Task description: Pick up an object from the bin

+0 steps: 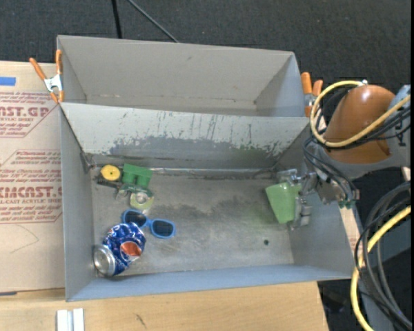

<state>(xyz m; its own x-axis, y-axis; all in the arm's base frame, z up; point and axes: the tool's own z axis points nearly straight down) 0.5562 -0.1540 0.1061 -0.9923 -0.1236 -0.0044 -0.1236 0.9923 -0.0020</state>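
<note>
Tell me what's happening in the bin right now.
The arm reaches in from the right; its pincer sits right against a pale green flat piece near the right wall of the bin. Whether it actually grips that piece I cannot tell. A crushed blue can, blue sunglasses and a green-and-yellow toy lie apart at the left end.

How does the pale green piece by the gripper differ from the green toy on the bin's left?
The pale green piece is washed-out mint; the green toy is deep green with a yellow wheel beside it. The piece is a plain slab beside the gripper at the bin's right; the toy is blocky and lies far left, away from it. Both are green.
</note>
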